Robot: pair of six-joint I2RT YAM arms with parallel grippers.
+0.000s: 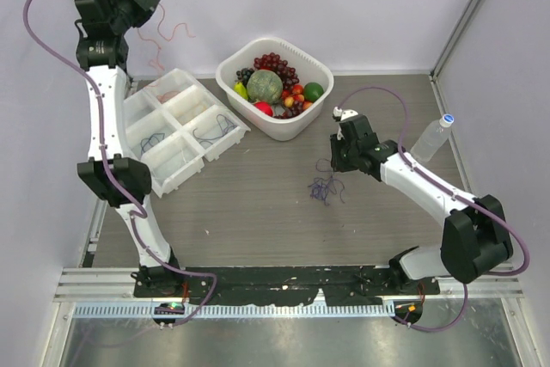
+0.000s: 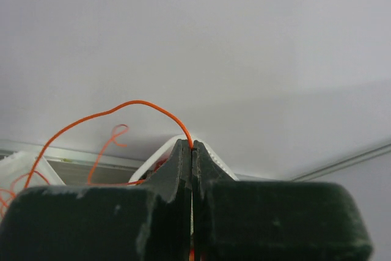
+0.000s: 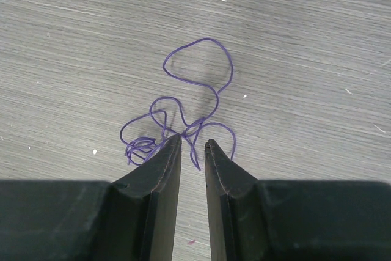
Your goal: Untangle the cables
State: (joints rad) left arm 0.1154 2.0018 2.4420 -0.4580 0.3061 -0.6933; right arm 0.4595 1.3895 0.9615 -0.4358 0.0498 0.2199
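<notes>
Left claw: the left gripper (image 2: 192, 145) is raised high, far to the left of the fruit basket (image 1: 258, 44), with its jaws pressed together.
Left claw's hold: the orange wire (image 2: 146, 103) is pinched at the fingertips. It arches up and away from the tips, then hangs in loose curls in front of the wall.
Right claw: the right gripper (image 3: 193, 142) hovers low over the tabletop, on the near right side of the basket. Its jaws are narrowly apart and grip nothing.
Purple wire: the purple wire (image 3: 216, 97) lies on the table in a loopy tangle just beyond the right fingertips. One strand runs down into the gap between them. A small knot of loops sits beside the left-hand tip.
Divided tray: a white compartment tray (image 1: 180, 129) sits just left of the basket. Thin dark wires lie in two of its compartments.
Basket contents: grapes, a green melon and other small fruit.
Bottle: a clear water bottle (image 1: 432, 137) stands well right of the basket.
</notes>
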